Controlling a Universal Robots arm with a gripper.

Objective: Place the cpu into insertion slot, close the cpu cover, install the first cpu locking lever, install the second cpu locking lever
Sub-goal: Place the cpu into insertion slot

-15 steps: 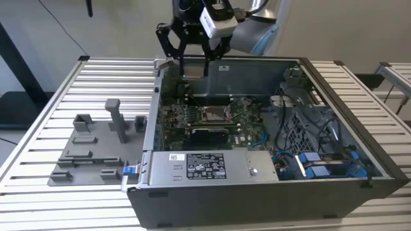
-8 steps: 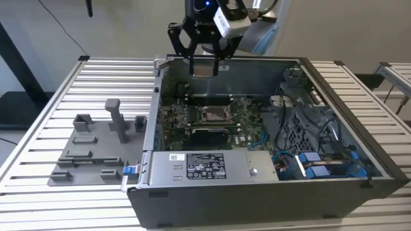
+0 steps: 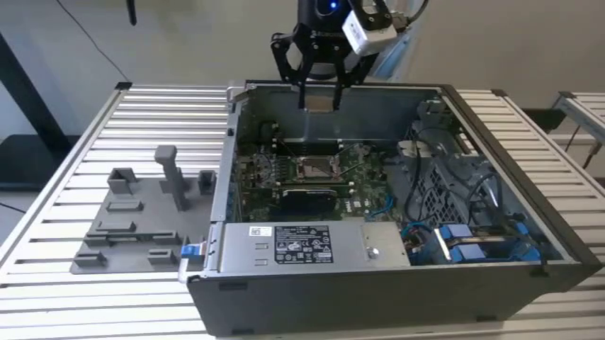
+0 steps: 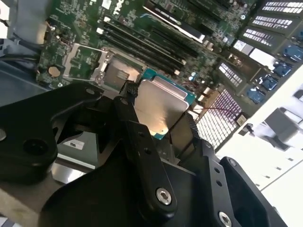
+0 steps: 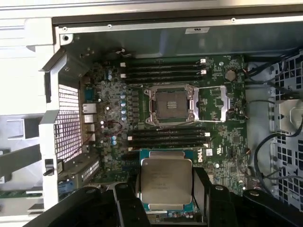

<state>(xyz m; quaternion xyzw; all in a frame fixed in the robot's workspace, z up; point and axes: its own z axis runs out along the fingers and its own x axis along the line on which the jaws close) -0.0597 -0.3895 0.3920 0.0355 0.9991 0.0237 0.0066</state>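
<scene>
My gripper (image 3: 319,99) hangs above the back wall of the open computer case (image 3: 529,212), shut on the cpu (image 3: 319,105). In both wrist views the cpu (image 5: 165,182) (image 4: 158,106) is a flat grey-tan square on a green backing, pinched at two opposite edges by the black fingers (image 5: 127,201). The insertion slot (image 3: 312,167) (image 5: 169,105) (image 4: 115,75) lies on the green board well below the chip, square with a silver rim and nothing in it. Its metal cover (image 5: 214,103) is folded open beside it.
Black memory slots (image 5: 165,71) run along both sides of the socket. A silver power supply (image 3: 312,244) fills the case front; cables and blue connectors (image 3: 463,244) crowd the exterior view's right. A grey fixture plate (image 3: 142,219) with upright holders sits outside on the exterior view's left.
</scene>
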